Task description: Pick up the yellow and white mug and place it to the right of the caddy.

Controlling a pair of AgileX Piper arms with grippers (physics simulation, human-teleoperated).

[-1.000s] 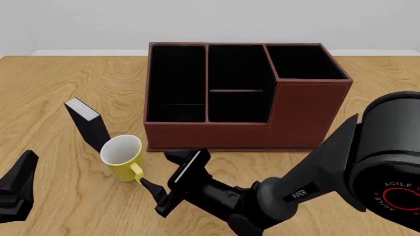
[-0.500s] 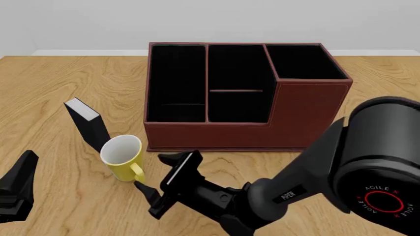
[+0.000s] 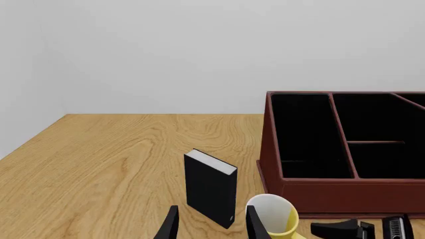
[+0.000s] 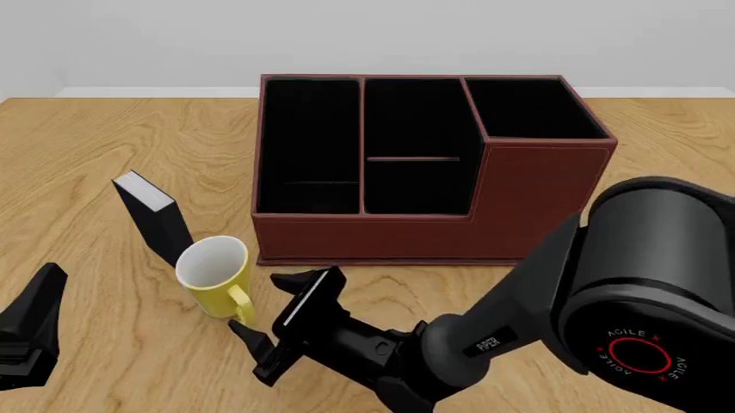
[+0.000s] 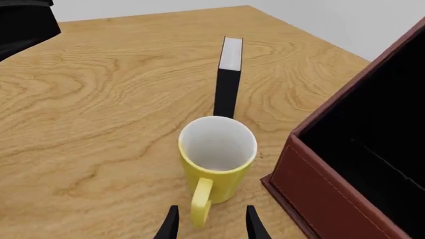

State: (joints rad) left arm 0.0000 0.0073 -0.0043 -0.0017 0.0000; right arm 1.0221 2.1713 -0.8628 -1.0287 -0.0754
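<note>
The yellow and white mug [image 4: 213,275] stands upright on the table, just off the front left corner of the dark red-brown caddy [image 4: 379,237], its handle turned toward the arms. My right gripper [image 4: 267,307] is open and low beside the mug, one finger on either side of the handle. In the right wrist view the mug [image 5: 218,152] sits close ahead of the open right gripper [image 5: 210,226], with the caddy [image 5: 359,164] beside it. My left gripper [image 3: 212,226] is open and holds nothing. It rests at the front left of the table, left gripper [image 4: 33,331], well away from the mug [image 3: 275,216].
A small black box with a white top [image 4: 151,215] stands upright just behind and left of the mug, also seen as the black box [image 5: 227,79] and the black box [image 3: 210,186]. The wooden table [image 4: 92,146] spreads left of the caddy [image 3: 345,149].
My right gripper has moved left and slightly forward, closing in on the mug's handle. The mug, the caddy and the left arm have not moved.
</note>
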